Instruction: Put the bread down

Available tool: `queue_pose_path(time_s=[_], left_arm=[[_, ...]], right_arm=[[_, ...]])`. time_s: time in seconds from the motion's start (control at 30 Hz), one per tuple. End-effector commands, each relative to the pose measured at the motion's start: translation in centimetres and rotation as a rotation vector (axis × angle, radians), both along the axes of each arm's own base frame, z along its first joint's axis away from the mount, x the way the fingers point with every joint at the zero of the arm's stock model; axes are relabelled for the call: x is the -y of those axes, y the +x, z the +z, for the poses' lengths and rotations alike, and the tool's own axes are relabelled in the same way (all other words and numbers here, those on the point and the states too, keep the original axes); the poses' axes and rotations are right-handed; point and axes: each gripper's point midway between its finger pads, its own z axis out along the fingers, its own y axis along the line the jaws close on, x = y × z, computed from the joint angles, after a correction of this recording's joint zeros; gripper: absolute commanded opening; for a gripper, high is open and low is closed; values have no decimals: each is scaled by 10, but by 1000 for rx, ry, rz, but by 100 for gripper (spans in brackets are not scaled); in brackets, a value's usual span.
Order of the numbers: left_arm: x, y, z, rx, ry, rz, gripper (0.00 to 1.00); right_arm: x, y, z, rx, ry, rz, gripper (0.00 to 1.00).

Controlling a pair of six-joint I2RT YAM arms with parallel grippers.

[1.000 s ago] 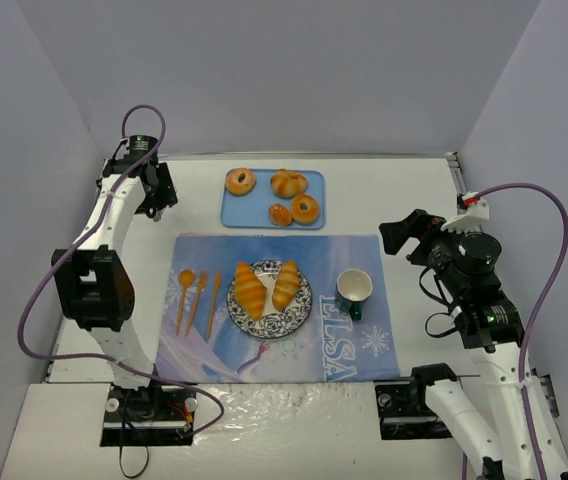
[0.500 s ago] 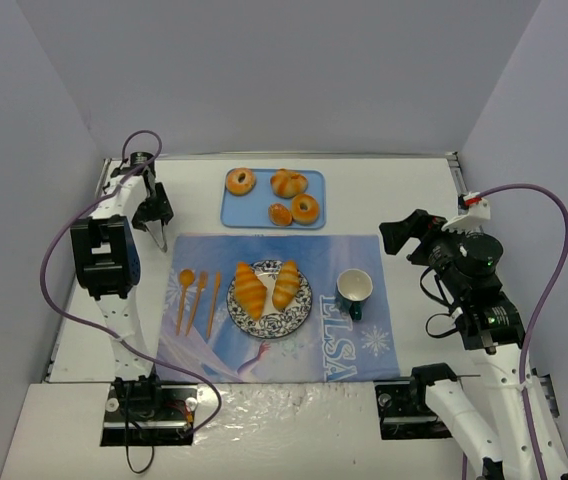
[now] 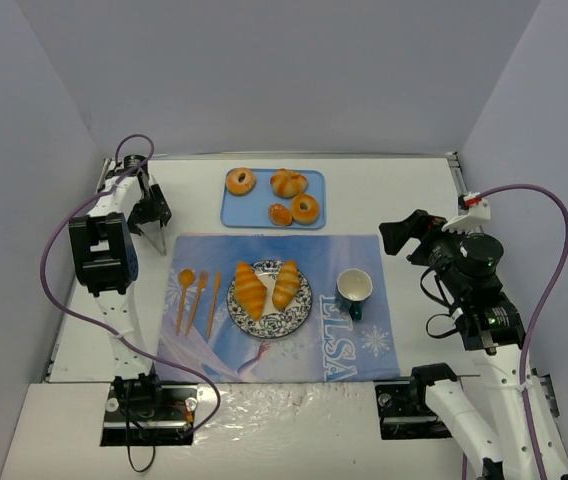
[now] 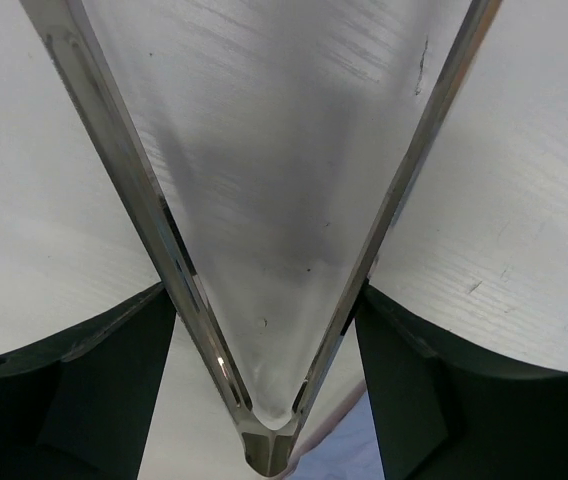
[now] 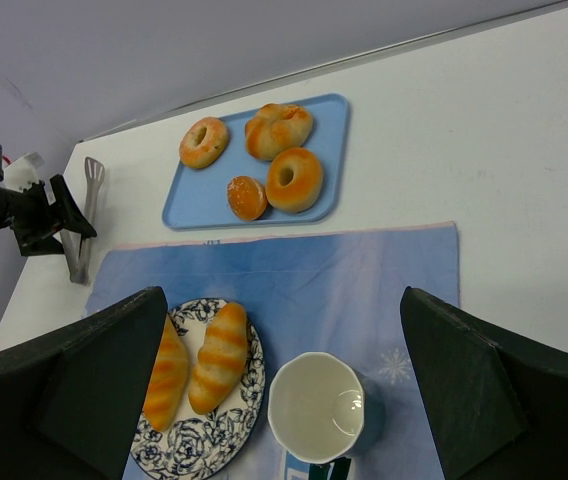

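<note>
Both pieces of the bread point(image 3: 250, 290) are lying side by side on the patterned plate point(image 3: 269, 329), which sits on the blue placemat point(image 3: 264, 248) about the middle of the tabletop point(image 3: 394, 190), a little toward its near edge. From where things lie, I'd say the placing looks done or nearly so.

These rolls strike me as light and soft, with a ridged, glossy crust that would dent or flake under a hard squeeze. I'd take one across its thick middle, clamping the long sides rather than the tapered tips, which look likely to bend or tear. The two lie so close that getting between them would mean nudging the neighbour, so coming in from the outer side seems wiser.

Over by the left edge, near the far-left corner, the left pincer point(image 4: 264, 295) has the metal tongs point(image 5: 86, 200) between its jaws. The jaws stand partway apart, one on each side of the spread tong arms and right against them. Whether they are squeezing or only resting there, I can't tell.

The right pincer point(image 3: 396, 235) hovers toward the right edge with its jaws wide apart and nothing in them.

The blue tray point(image 3: 254, 212) of doughnuts and buns sits near the far edge, well apart from the plate.
</note>
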Motion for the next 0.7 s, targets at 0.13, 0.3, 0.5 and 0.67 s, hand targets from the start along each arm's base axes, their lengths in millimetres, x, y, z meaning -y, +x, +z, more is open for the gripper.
queue_pose_path(time_s=[0.13, 0.3, 0.5, 0.67], left_arm=[[-1, 17, 43, 128, 5, 4, 74], [-1, 14, 55, 147, 11, 6, 78], [0, 14, 82, 207, 19, 10, 80], [1, 9, 116, 271, 29, 13, 80]], right_arm=[[-3, 1, 42, 132, 21, 18, 100], [-3, -1, 42, 135, 21, 18, 100], [-2, -3, 44, 138, 21, 14, 100], [-2, -2, 43, 136, 19, 12, 100]])
